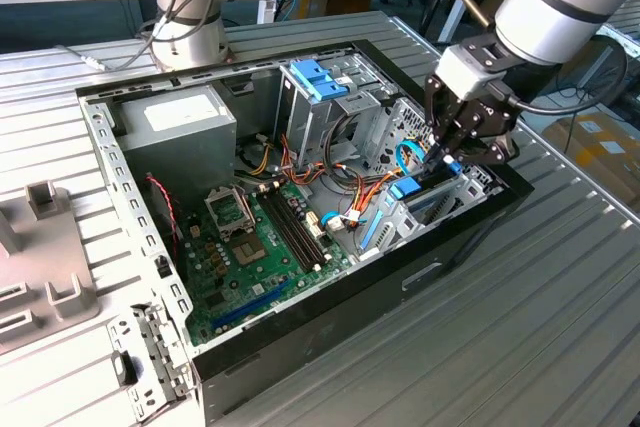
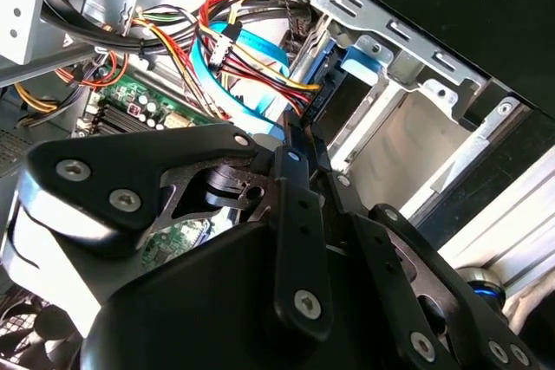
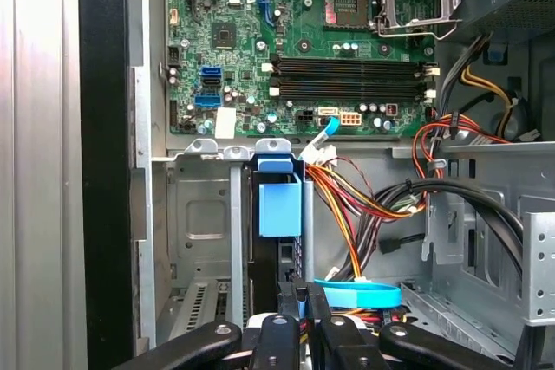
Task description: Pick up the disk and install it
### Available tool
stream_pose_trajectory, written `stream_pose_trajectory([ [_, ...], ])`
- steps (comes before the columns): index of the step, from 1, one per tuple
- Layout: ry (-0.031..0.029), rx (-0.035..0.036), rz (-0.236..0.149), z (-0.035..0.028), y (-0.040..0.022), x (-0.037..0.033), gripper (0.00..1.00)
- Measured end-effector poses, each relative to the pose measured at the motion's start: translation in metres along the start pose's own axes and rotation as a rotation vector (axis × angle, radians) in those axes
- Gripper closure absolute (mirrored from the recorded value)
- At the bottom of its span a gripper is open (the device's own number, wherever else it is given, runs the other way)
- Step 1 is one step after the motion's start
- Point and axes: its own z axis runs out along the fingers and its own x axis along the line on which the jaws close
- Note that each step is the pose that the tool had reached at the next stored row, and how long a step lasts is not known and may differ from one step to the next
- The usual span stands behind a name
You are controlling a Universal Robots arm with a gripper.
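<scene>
Gripper (image 1: pixel 443 159) is hanging over the disk (image 3: pixel 279 205), fingers closed on its top edge. Disk is sitting edge-up in the bay (image 3: pixel 201 214) at the computer case (image 1: pixel 455 247) edge.

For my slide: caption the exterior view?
Gripper lowered into the open computer case beside the blue-railed disk.

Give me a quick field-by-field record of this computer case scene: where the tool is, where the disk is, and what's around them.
scene: open black desktop computer case lying on a ribbed metal table
tool: black tool low over the drive bay at the case's end on the exterior view's right
tool fingers: shut on the disk's top edge
disk: flat dark hard drive with blue plastic rails, standing on edge in the metal bay
nearby: bundle of red, yellow and orange wires; green motherboard; grey boxy power supply
</scene>
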Motion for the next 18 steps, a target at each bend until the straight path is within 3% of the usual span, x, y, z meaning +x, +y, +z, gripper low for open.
stream_pose_trajectory([
  [7,-0.0029,-0.0001,-0.001,0.0026,0.0001,0.0024,0.84],
  [18,-0.0027,-0.0002,-0.002,0.0042,0.0010,0.0074,0.84],
])
